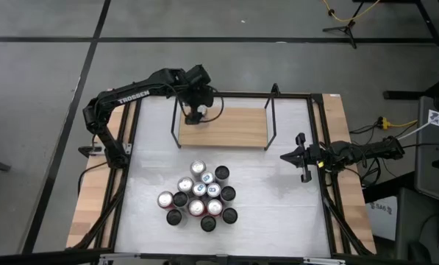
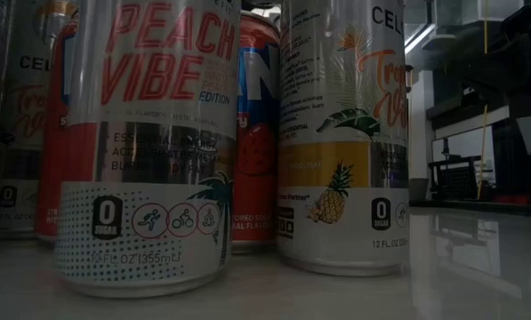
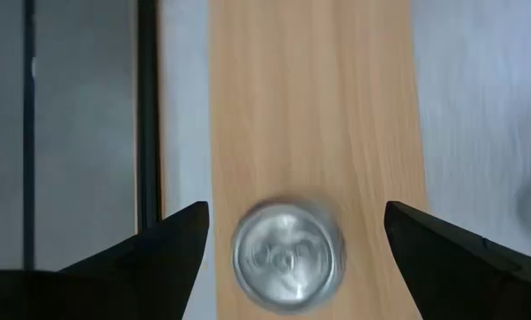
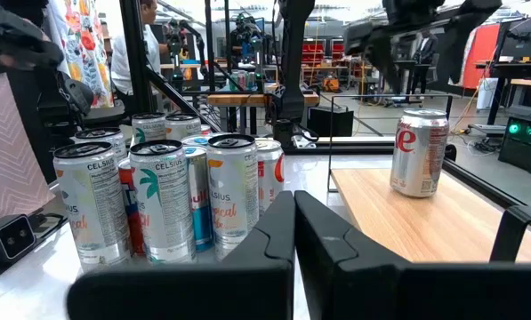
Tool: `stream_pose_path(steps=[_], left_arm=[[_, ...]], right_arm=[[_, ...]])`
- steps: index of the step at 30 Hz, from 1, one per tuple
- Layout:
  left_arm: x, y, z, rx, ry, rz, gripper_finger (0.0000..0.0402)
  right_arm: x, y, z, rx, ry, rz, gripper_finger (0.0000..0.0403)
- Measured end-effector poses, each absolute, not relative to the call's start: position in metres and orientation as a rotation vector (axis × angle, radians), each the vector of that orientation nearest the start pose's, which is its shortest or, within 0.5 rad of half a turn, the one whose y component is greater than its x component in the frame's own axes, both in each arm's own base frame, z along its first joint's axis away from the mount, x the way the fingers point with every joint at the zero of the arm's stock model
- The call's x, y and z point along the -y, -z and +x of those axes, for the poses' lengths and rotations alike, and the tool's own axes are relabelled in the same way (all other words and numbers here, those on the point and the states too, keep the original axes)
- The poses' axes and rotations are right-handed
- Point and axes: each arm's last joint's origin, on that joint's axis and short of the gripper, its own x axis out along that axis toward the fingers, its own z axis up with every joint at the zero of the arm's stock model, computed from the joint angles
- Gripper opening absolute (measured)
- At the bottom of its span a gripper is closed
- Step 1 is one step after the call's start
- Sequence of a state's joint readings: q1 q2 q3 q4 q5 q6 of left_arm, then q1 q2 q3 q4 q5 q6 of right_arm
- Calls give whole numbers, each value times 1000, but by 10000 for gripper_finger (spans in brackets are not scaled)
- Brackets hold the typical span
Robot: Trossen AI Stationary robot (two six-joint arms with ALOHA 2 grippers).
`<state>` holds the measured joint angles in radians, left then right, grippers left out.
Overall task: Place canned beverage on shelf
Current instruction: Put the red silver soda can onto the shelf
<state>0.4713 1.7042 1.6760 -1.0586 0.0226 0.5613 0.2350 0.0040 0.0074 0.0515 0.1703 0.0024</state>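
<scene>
I have the left gripper (image 1: 195, 116) hanging over the left end of the shelf (image 1: 234, 131), its fingers (image 3: 172, 244) spread wide and straight above the silver can (image 3: 288, 258) that stands upright on the light-wood board. Nothing touches the can's sides, so I judge it is already set down and released, and the jaws are apart to clear it on the way up. It sits near that end of the board, which I take to leave the rest free for more. The right gripper (image 1: 304, 157) waits at the table's right edge with its fingers (image 4: 274, 233) pressed together, holding nothing. The cluster of cans (image 1: 198, 195) stands well apart from the shelf, nearer the front of the white table (image 1: 278, 199). The high view partly hides the placed can under the left arm's wrist; the left wrist view shows its top and the gaps on either side, and the right wrist view shows it side-on, standing square on the wood. The low view gives me only can labels up close, no shelf at all.
</scene>
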Motion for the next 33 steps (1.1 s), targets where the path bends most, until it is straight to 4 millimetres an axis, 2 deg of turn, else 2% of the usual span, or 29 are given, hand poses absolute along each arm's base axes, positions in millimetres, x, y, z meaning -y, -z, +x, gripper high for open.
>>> stream_pose_path(steps=[5, 16, 33], left_arm=[[-159, -330, 302, -1195, -21, 290, 331], [-175, -316, 292, -1235, -50, 243, 331], [-180, -282, 294, -1192, -27, 210, 331]], right_arm=[[-18, -171, 95, 54, -65, 13, 5], [-18, -171, 95, 54, -65, 13, 5], [-18, -171, 95, 54, -64, 13, 5]])
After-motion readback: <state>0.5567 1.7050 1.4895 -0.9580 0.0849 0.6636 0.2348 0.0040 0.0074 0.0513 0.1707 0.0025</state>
